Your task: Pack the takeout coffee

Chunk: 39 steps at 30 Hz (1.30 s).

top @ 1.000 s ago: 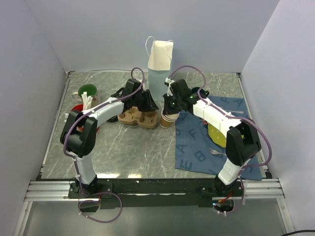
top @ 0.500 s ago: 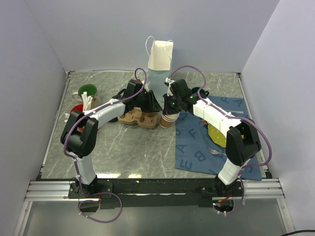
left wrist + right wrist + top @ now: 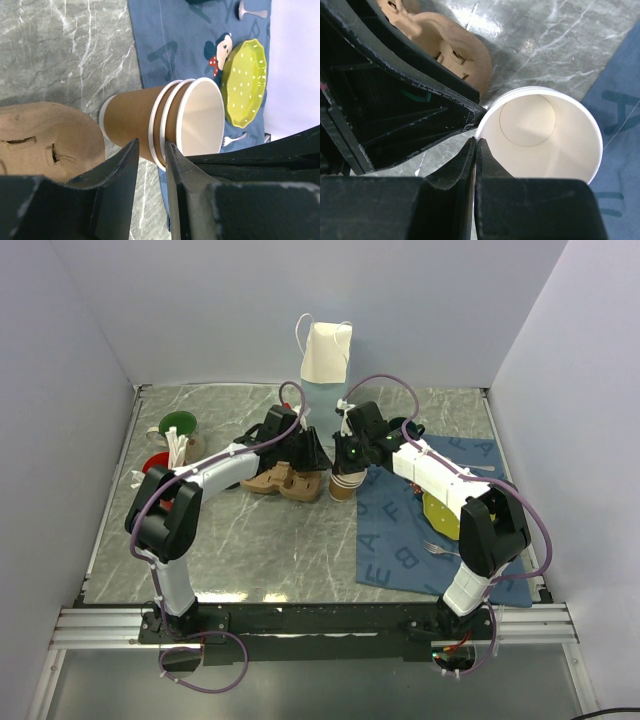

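- Standing upright at the edge of the blue cloth: kraft cup stack, three nested.
- Left gripper: jaws narrowly parted astride the lower rims; clamped or not, cannot tell.
- Right gripper: fingers pressed together, tips against the top rim.

The top external camera looks down from above and behind the arm bases over the whole grey marbled table. Both wrist cameras sit close to the stack of tan kraft paper cups. The left views it side-on and the right looks into its mouth. All three views share the stack and the moulded brown pulp carrier.
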{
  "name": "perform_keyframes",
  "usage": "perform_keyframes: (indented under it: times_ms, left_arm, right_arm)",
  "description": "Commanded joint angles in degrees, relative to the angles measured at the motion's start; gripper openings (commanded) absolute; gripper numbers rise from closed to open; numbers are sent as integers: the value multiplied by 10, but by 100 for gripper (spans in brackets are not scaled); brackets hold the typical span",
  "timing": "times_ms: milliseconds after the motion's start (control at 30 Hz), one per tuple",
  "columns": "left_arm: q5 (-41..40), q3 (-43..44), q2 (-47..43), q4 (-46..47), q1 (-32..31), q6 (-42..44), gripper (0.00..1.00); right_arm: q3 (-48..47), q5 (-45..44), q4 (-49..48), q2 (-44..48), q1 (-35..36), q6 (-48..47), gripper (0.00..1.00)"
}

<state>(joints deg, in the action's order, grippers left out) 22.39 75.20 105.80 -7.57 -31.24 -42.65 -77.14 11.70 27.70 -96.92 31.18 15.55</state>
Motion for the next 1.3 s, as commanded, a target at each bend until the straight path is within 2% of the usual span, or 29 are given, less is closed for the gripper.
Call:
perform_keyframes:
  times_ms: [0,1267]
  left_arm:
    - [-27,1,6,-34,-21,15,33]
    - [-70,10,20,-60,-29,24,32]
  right_arm:
    - [-18,6,-36,6,-2,2,0]
    - [-12,-26,-78,41,0,-14,0]
